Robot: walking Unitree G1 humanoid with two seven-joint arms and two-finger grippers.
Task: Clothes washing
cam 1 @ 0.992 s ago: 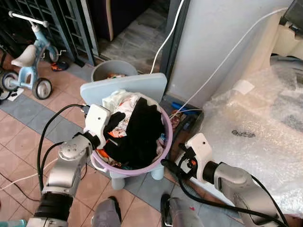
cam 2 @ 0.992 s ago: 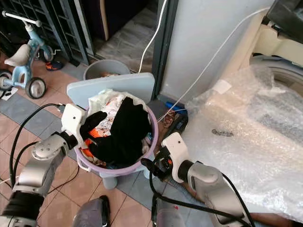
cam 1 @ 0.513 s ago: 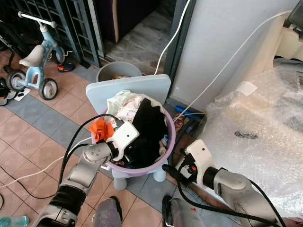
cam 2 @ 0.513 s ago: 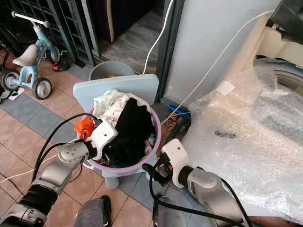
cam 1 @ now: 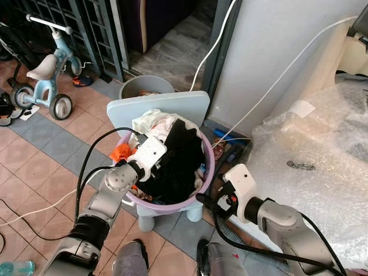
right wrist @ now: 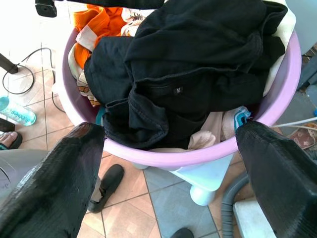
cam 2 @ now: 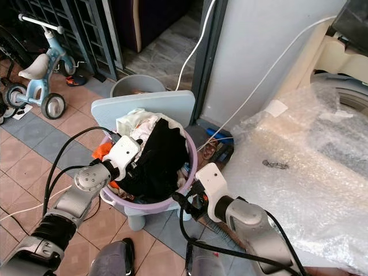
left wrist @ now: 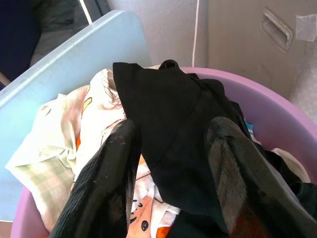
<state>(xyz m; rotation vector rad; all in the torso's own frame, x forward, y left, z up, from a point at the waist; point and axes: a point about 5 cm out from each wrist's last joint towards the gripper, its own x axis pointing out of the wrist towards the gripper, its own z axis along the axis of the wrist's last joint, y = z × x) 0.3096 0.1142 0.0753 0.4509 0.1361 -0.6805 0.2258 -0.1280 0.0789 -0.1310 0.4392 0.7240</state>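
Note:
A purple laundry basket (cam 1: 205, 185) stands on a pale blue plastic stool (cam 1: 158, 105), heaped with clothes. A black garment (cam 1: 183, 155) lies on top, with a white printed cloth (cam 1: 150, 122) behind it and an orange piece (cam 1: 119, 153) at the left rim. My left gripper (left wrist: 173, 130) is open over the pile, its fingers (left wrist: 116, 163) straddling a fold of the black garment (left wrist: 168, 104). My right gripper (right wrist: 171, 128) is wide open, low beside the basket's front right, pointing at the basket wall (right wrist: 198, 153).
A grey bucket (cam 1: 141, 86) stands behind the stool and a child's tricycle (cam 1: 46, 68) at the far left by a metal gate. A machine under bubble wrap (cam 1: 322, 155) fills the right. A white cable (cam 1: 259, 95) runs down the grey wall. A shoe (right wrist: 108, 181) lies on the tiles.
My left gripper has gone from the basket's left rim, dipped to the front edge, and now rests in the black garment. The right arm has hardly moved; the camera shifted slightly.

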